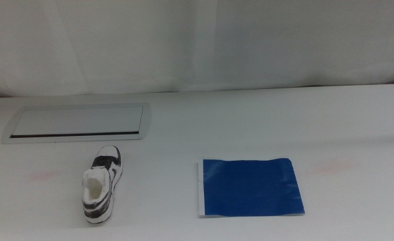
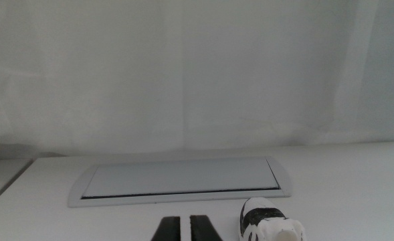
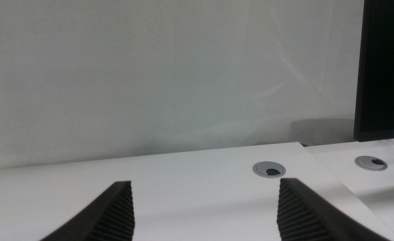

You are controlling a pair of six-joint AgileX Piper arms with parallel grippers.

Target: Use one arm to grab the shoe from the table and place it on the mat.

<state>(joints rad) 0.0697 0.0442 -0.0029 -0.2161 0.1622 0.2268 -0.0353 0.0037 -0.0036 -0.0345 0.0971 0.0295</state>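
At the near edge of the table (image 1: 250,127), around 7 o'clock in the middle view, the shoe (image 1: 102,185) is lying upright on its sole, toe pointing away toward 12, white lining showing. Well apart from it, toward 4 o'clock, the mat (image 1: 252,187) is lying flat, its pale strip running along the side facing the shoe. Nothing is resting on the mat.

Only a sliver of the left arm is showing in the middle view. In the left wrist view, only the tips of the left gripper (image 2: 186,230) are rising into frame, nearly closed, a thin slit between them, gripping nothing; the shoe is sitting just beside them, cut off at the frame edge. The right gripper (image 3: 203,211) is standing spread wide, empty, its jaws cropped at the edge.

Farther back, the grey-framed panel (image 1: 76,122) is sitting at 10 o'clock beyond the shoe. Two round grommets (image 3: 269,169) are showing in the right wrist view, beside a dark upright slab (image 3: 386,67), partly cut off. A white curtain (image 1: 197,40) is hanging behind.
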